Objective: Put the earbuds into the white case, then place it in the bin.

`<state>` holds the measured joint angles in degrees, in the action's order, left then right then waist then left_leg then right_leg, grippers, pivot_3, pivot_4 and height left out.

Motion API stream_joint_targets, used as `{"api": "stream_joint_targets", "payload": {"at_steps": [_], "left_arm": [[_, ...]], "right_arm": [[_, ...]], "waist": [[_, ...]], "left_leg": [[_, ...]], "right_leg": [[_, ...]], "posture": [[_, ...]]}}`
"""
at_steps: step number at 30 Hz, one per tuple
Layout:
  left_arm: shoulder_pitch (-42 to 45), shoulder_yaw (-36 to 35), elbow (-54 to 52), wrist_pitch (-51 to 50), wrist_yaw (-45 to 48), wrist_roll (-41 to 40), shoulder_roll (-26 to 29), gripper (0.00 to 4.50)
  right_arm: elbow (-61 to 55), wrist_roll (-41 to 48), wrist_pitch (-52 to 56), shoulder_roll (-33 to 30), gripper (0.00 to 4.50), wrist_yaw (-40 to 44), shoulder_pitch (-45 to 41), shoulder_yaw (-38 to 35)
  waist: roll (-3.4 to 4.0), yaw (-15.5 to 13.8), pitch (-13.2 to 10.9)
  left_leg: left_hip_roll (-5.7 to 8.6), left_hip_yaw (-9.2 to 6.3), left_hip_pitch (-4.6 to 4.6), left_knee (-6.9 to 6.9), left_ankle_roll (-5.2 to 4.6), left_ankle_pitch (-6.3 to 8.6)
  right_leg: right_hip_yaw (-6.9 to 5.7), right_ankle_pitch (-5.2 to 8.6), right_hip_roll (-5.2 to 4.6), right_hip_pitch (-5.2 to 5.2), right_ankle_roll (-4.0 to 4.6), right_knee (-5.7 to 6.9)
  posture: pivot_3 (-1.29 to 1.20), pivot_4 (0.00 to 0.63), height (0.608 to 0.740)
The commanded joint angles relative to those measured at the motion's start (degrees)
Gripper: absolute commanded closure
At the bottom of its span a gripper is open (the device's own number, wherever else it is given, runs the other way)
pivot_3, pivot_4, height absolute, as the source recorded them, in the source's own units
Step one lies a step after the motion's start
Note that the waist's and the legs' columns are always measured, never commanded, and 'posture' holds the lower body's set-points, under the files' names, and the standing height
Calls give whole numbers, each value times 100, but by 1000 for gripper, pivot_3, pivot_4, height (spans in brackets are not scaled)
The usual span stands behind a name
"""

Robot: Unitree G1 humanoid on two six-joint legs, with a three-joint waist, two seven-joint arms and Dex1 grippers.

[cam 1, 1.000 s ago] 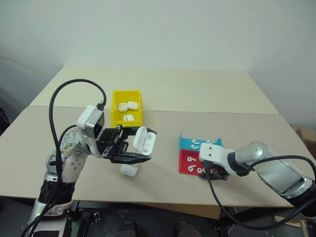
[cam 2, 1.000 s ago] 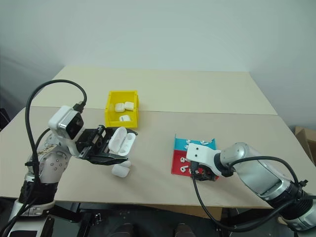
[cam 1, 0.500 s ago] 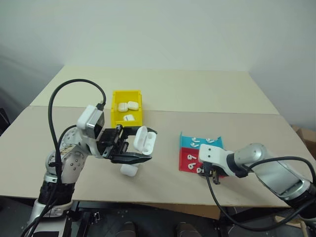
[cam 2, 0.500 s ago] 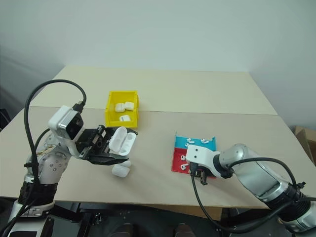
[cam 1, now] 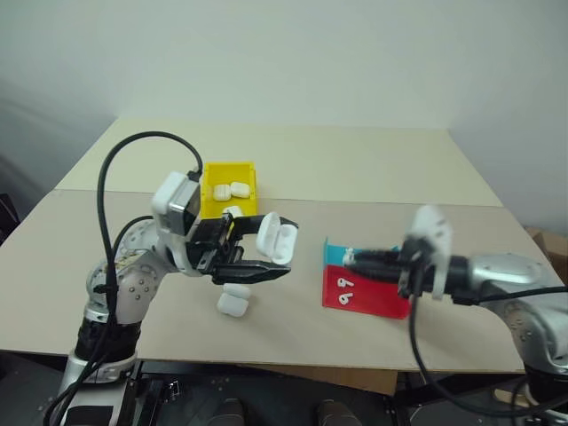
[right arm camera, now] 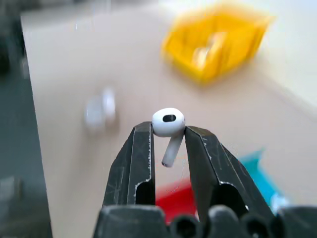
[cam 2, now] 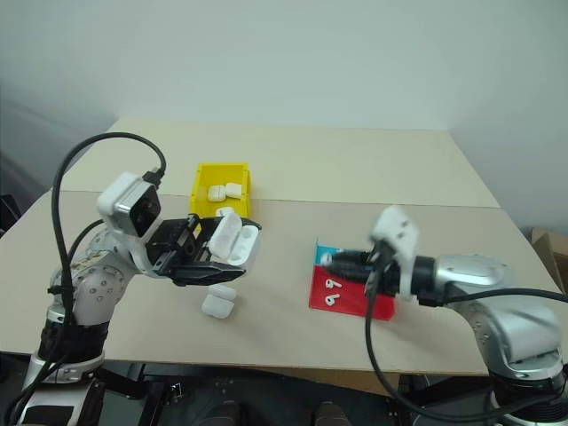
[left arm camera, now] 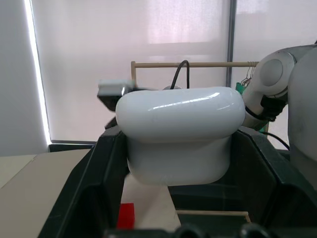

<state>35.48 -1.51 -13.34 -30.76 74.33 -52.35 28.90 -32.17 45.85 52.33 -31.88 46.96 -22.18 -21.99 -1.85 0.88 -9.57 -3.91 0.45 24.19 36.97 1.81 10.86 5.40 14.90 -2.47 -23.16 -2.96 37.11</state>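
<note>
Even bright light; right arm (cam 1: 461, 275) motion-blurred, wrist-view background smeared

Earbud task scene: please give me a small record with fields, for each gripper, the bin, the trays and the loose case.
left gripper: shut on the open white case, held above the table
right gripper: shut on one earbud, raised over the trays
yellow bin: holds three white cases
red tray: two earbuds visible
blue tray: mostly hidden behind the right arm
loose case: open, lying on the table below the left gripper
</note>
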Motion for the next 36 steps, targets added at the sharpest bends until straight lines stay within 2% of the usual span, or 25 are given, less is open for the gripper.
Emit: {"api": "stream_joint_targets", "payload": {"at_steps": [1, 6, 11, 15, 22, 36], "left_arm": [[210, 111, 41, -66, 17, 0, -86, 1683], [372, 192, 272, -45, 227, 82, -147, 1683], [460, 169, 457, -22, 369, 163, -82, 1683], [472, 125, 550, 8, 470, 214, -21, 1683], [445, 171, 560, 62, 506, 343, -62, 1683], [554, 122, 501, 82, 462, 386, -130, 1683]], "right_arm": [[-317, 996, -293, 309, 3791, -663, -329, -543], [-653, 1511, -432, 642, 3791, -1392, -665, -6], [-821, 1585, -581, 693, 3791, -1632, -621, 498], [-921, 1411, -725, 601, 3791, -1618, -538, 863], [-922, 1445, -928, 494, 3791, -1592, -535, 1105], [-751, 899, -1037, 112, 3791, -1498, -579, 1710]], "waist": [[3, 19, 2], [6, 79, 2], [6, 97, 2], [6, 118, 2], [6, 130, 2], [6, 138, 2]], "left_leg": [[0, -1, -3, -1, 0, 0], [-2, -2, -1, -7, -1, 0], [-1, -3, 1, -6, -1, 0], [-1, -4, 1, -6, -1, 0], [-1, -4, 2, -6, -1, 0], [-1, -5, 2, -6, -1, 0]], "right_leg": [[0, 0, 1, 3, 0, 0], [0, 0, 3, -4, 1, 2], [0, 0, 2, -2, 1, 0], [0, 0, 2, -3, 1, 1], [-1, 0, 2, -3, 1, 0], [-1, 1, 2, -4, 1, 0]], "posture": [[0, 150, 740], [0, 150, 740], [0, 150, 740], [0, 150, 740], [0, 150, 740], [0, 150, 740]]}}
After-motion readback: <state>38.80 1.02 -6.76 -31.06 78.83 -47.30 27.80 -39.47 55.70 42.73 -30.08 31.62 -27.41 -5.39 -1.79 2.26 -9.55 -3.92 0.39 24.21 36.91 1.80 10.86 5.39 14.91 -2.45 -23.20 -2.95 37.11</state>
